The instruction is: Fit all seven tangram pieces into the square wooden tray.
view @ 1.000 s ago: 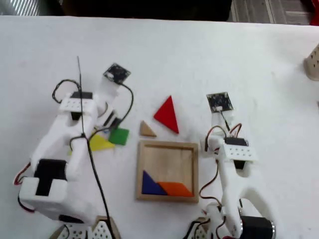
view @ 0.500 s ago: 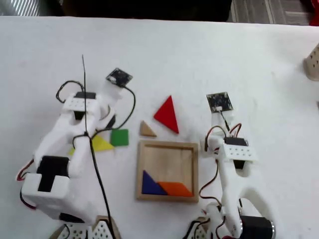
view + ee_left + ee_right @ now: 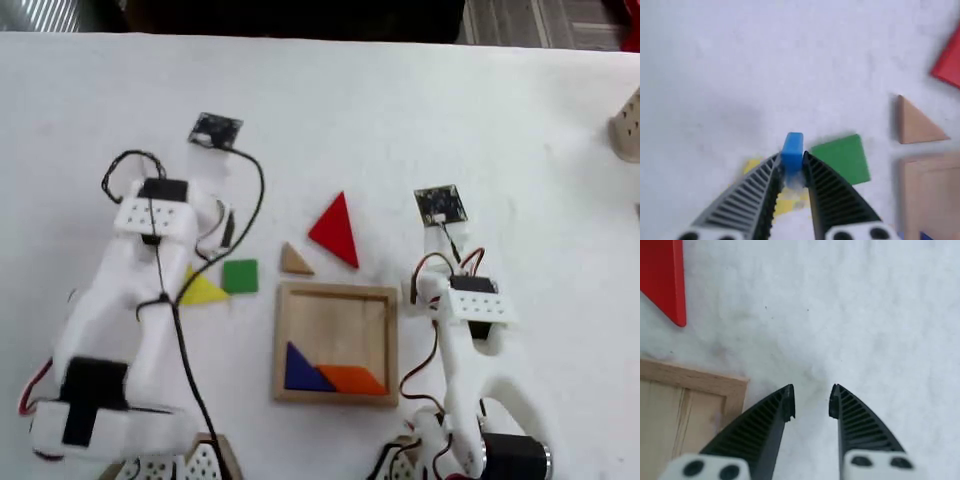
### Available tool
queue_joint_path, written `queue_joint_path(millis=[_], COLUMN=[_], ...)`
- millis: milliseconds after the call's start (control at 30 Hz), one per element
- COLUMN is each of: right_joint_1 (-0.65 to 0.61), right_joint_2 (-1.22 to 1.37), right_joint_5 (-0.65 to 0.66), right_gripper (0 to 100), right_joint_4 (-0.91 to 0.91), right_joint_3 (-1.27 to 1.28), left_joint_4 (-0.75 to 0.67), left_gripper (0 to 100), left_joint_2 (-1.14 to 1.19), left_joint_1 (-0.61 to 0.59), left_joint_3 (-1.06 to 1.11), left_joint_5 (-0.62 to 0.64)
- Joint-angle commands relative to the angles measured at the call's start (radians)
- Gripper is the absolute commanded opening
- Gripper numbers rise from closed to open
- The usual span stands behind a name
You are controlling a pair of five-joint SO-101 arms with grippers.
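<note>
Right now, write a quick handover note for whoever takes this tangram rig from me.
Left gripper: jaws shut on the light blue piece, near the green square and yellow piece.
Right gripper: jaws open, empty, beside a corner of the tray.
Done: dark blue piece and orange piece lie in the tray.
Left: the held piece, green square, yellow piece, tan triangle and red triangle, all outside the tray.

White worktop (image 3: 400, 110), wooden tray (image 3: 337, 292) near front edge, 4 loose pieces beside it: red triangle (image 3: 335, 230), tan triangle (image 3: 294, 260), green square (image 3: 240, 275), yellow triangle (image 3: 203, 290).
</note>
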Motion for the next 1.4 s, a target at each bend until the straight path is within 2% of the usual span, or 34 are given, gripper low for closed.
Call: queue_joint_path(millis=[0,100,167,333,467,733,867,1033,1233,1367], right_joint_1=[-0.005,-0.004,-0.004,-0.004,-0.002,-0.002,-0.002,-0.002,-0.004,-0.005], right_joint_2=[-0.013,-0.013,-0.013,-0.013,-0.013,-0.013,-0.013,-0.013,-0.013,-0.013], right_joint_5=[0.012,0.012,0.012,0.012,0.012,0.014,0.017,0.018,0.02,0.02], right_gripper=[11.9,11.9,11.9,11.9,11.9,11.9,11.9,11.9,11.9,11.9], right_joint_4=[0.008,0.008,0.008,0.008,0.008,0.008,0.008,0.008,0.008,0.008], right_joint_3=[-0.041,-0.041,-0.041,-0.041,-0.041,-0.043,-0.043,-0.043,-0.043,-0.043], left_joint_4=[0.143,0.219,0.216,0.057,-0.092,-0.127,-0.124,-0.12,-0.112,-0.026], left_gripper=[4,4,4,4,4,5,15,30,31,31], left_joint_2=[-0.185,-0.226,-0.231,-0.234,-0.239,-0.239,-0.239,-0.239,-0.268,-0.404], left_joint_1=[0.15,0.286,0.386,0.568,0.656,0.659,0.631,0.539,0.423,0.394], left_joint_3=[-0.048,-0.014,0.04,0.206,0.325,0.371,0.371,0.376,0.347,0.298], left_joint_5=[0.199,0.305,0.336,0.281,0.311,0.321,0.319,0.324,0.319,0.319])
